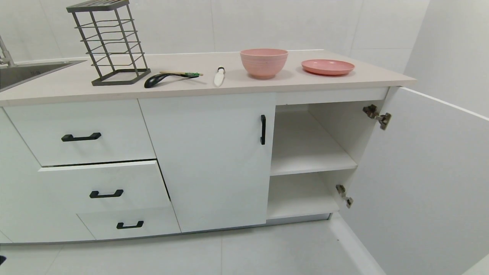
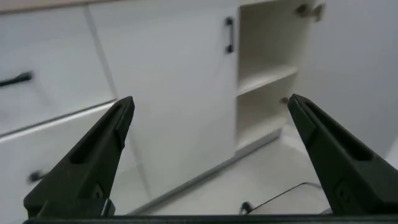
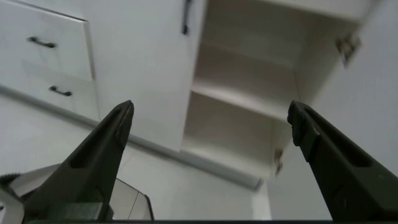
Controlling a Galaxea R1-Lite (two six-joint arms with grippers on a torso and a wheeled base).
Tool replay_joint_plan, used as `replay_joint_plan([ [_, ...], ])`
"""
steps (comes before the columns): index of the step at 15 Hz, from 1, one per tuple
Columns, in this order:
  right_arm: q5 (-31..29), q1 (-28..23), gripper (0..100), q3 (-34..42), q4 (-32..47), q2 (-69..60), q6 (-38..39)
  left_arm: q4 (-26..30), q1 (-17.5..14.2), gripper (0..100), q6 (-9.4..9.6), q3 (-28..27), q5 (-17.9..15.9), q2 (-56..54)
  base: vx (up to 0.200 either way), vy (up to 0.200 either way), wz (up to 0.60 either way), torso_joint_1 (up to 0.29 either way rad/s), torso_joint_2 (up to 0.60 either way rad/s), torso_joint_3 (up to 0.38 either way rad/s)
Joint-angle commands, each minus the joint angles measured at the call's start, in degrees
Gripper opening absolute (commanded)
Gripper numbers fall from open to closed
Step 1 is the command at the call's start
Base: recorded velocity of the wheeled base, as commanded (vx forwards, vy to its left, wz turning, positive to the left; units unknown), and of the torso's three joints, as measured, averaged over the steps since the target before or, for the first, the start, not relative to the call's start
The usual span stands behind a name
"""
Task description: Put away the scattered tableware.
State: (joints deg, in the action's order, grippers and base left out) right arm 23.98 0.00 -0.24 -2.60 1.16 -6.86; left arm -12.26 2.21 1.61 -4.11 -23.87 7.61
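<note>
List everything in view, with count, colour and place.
countertop: 1, beige, above the cabinets
wire rack: 1, black, countertop's left part
spoon: 1, black, beside the rack
chopsticks: apparently one pair, wooden, behind the spoon
utensil: 1, white, mid-counter
bowl: 1, pink, right of the utensil
plate: 1, pink, right end
sink: 1, steel, far left
drawers: 3, white, lower left
cupboard: 1, white, open, lower right
left gripper: 1, black, open
right gripper: 1, black, open
</note>
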Motion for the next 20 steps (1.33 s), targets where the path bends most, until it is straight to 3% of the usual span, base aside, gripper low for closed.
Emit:
replay_joint_plan([
  [1,-4.38,-0.09,100,-0.11,0.58,-0.45,2.82,1.19,-2.47,100,2.17,3.76,4.27,-7.52,0.000,0.000,0.00,0.000,0.00,0.000],
  [2,-8.33,-0.09,100,-0.02,0.49,-0.45,3.35,6.55,-2.47,100,3.66,4.02,9.54,-7.52,0.000,0.000,0.00,0.000,0.00,0.000],
  [3,-11.23,-0.09,100,-0.11,0.58,-0.45,3.35,9.10,-2.47,100,3.66,4.02,11.13,-7.61,0.000,0.000,0.00,0.000,0.00,0.000],
  [6,-20.02,-0.09,100,0.24,1.72,-0.45,3.79,8.92,-2.47,100,3.84,4.02,18.33,-7.61,0.000,0.000,0.00,0.000,0.00,0.000],
  [7,-22.92,-0.09,100,0.16,2.60,-0.45,5.28,8.84,-2.47,100,3.14,4.11,23.52,-7.52,0.000,0.000,0.00,0.000,0.00,0.000],
  [9,-22.92,-0.09,100,0.16,2.60,-0.45,5.46,8.84,-2.47,100,3.31,4.11,23.17,-7.61,0.000,0.000,0.00,0.000,0.00,0.000],
  [11,-22.92,-0.09,100,0.16,2.77,-0.45,6.86,12.26,-2.29,100,2.79,4.11,18.95,-7.61,0.000,0.000,0.00,0.000,0.00,0.000],
  [13,-22.92,-0.09,100,0.16,2.86,-0.45,7.13,12.09,-2.29,100,2.26,4.11,18.95,-7.61,0.000,0.000,0.00,0.000,0.00,0.000],
  [14,-22.92,-0.09,100,0.16,2.86,-0.45,7.13,12.26,-2.29,100,-0.20,4.11,19.04,-7.52,0.000,0.000,0.00,0.000,0.00,0.000],
  [15,-22.92,-0.09,100,0.16,2.86,-0.45,7.13,12.26,-2.29,100,-0.99,4.11,19.12,-7.61,0.000,0.000,0.00,0.000,0.00,0.000],
  [20,-22.92,-0.09,100,0.16,2.86,-0.45,7.21,12.35,-2.29,100,-1.35,4.11,20.00,-7.52,0.000,0.000,0.00,0.000,0.00,0.000],
])
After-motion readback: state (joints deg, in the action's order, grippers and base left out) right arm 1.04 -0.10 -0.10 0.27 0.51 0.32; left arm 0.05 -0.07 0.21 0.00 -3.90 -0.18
